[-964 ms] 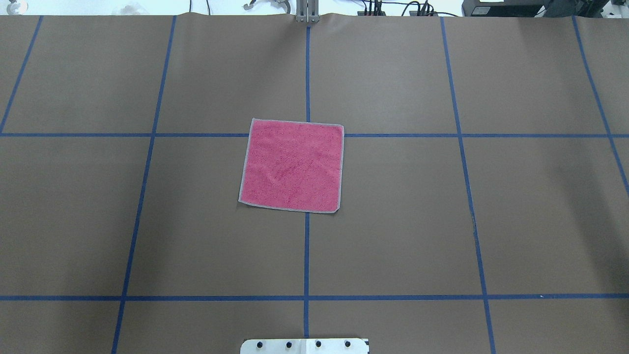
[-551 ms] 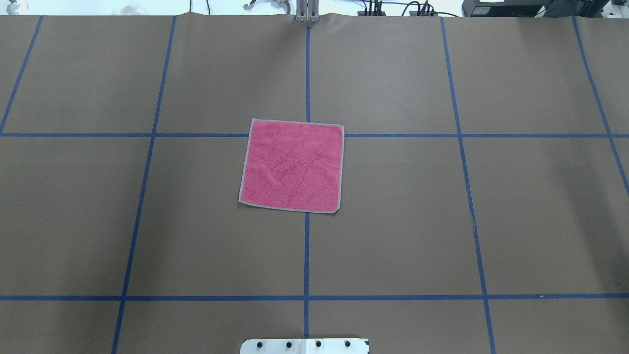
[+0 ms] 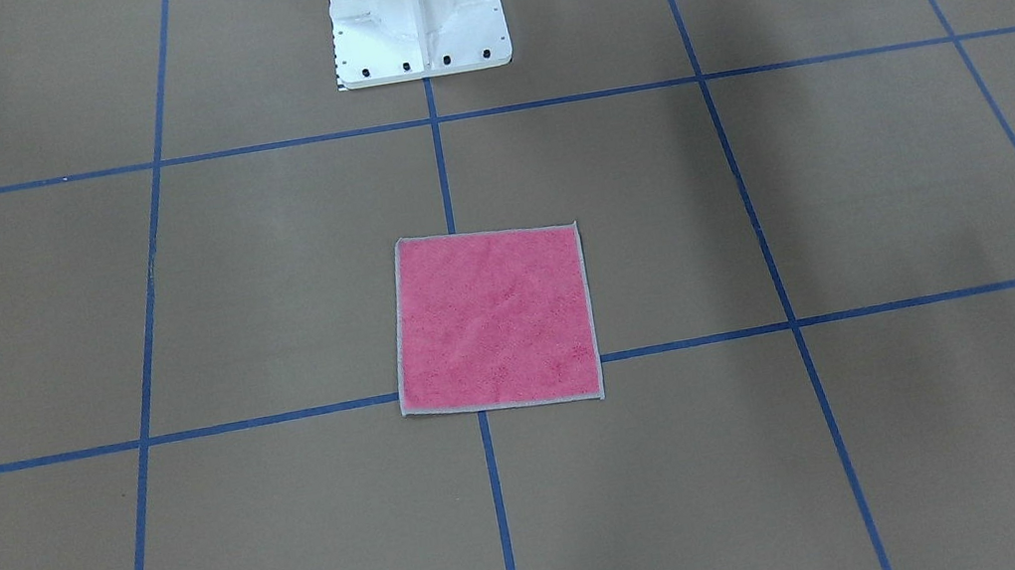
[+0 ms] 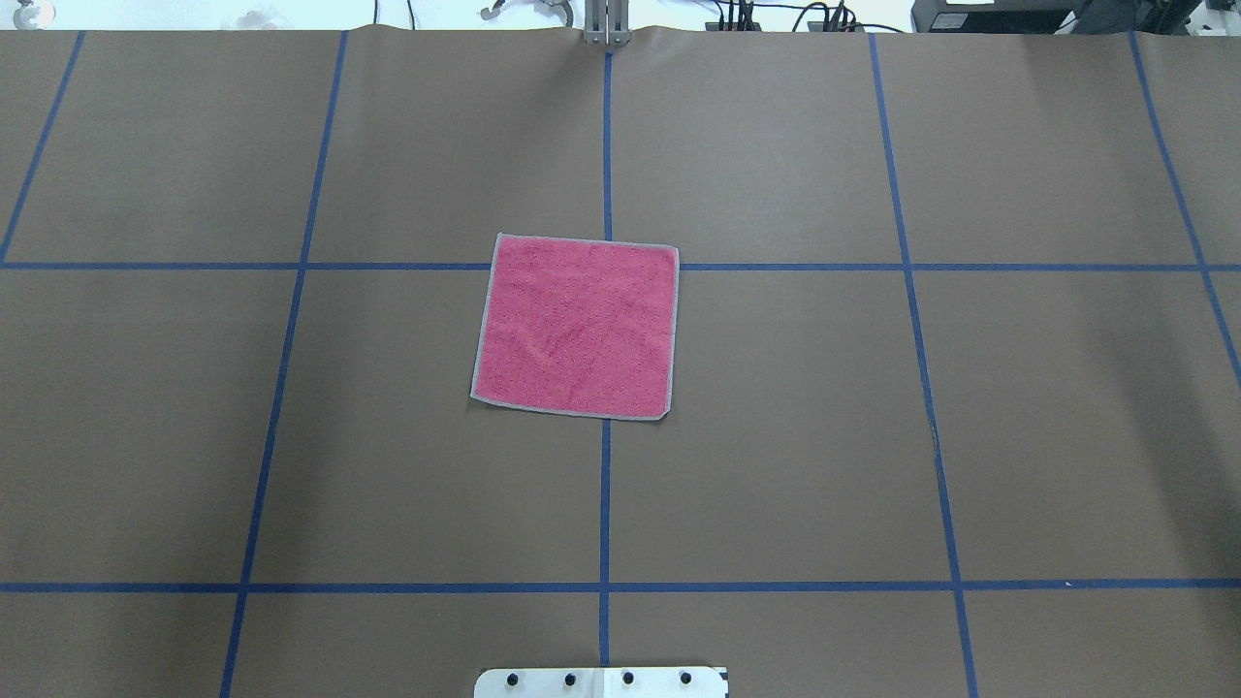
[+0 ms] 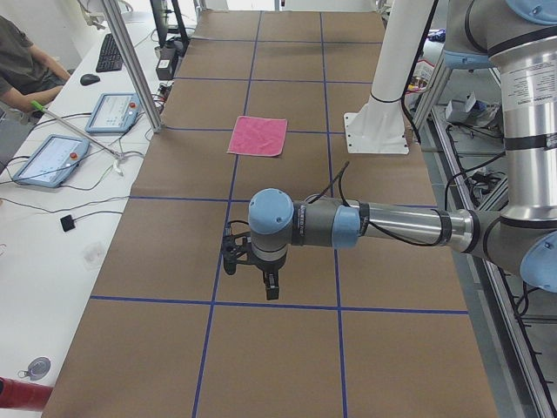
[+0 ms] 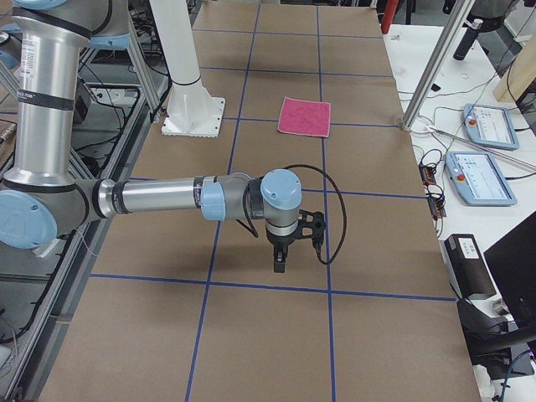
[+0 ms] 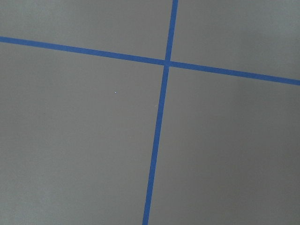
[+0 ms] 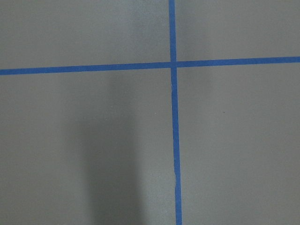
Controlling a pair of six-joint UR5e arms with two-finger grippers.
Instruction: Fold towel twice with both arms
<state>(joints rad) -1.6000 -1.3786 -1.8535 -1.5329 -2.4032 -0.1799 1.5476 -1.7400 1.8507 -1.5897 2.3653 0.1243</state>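
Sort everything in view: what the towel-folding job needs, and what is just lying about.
Job: pink square terry towel with grey hem, lying flat; left silver jointed arm; right silver jointed arm.
Lying about: white metal pedestal base; two blue-edged control tablets; black keyboard; black mouse.

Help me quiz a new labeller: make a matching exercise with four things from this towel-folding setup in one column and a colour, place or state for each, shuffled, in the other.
1. towel
2. pedestal
3. tape lines
4. left arm

A. white, with a row of bolts
B. blue, crossing in a grid
C. pink side up, flat, unfolded
D. stretched out level, well away from the towel

Pairs: 1-C, 2-A, 3-B, 4-D.
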